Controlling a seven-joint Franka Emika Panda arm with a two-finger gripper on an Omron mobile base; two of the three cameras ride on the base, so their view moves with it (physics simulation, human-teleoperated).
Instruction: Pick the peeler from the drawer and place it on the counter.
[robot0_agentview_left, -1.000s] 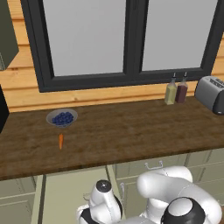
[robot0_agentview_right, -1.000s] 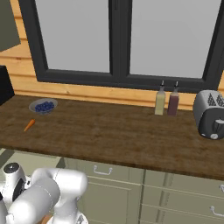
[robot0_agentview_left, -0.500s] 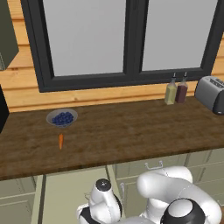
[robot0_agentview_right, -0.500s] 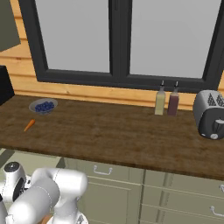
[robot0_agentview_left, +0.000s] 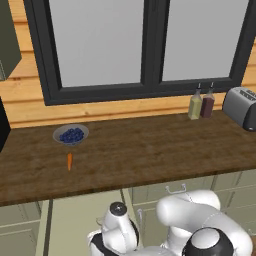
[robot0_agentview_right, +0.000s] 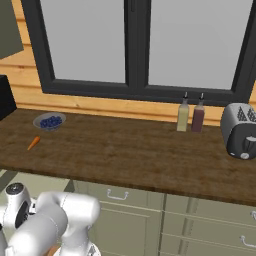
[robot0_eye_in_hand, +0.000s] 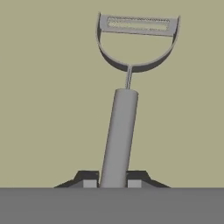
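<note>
In your hand view, your gripper (robot0_eye_in_hand: 112, 183) sits at bottom centre, its jaws closed on the handle of the grey peeler (robot0_eye_in_hand: 120, 135). The peeler rises toward the top of frame over the pale green drawer (robot0_eye_in_hand: 43, 96) floor. In the left base view, the counter (robot0_agentview_left: 150, 150) crosses mid-frame.

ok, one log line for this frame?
phase: grasp | hand: fingertips either side of peeler handle | peeler: held over drawer floor | counter: carrot, bowl
</note>
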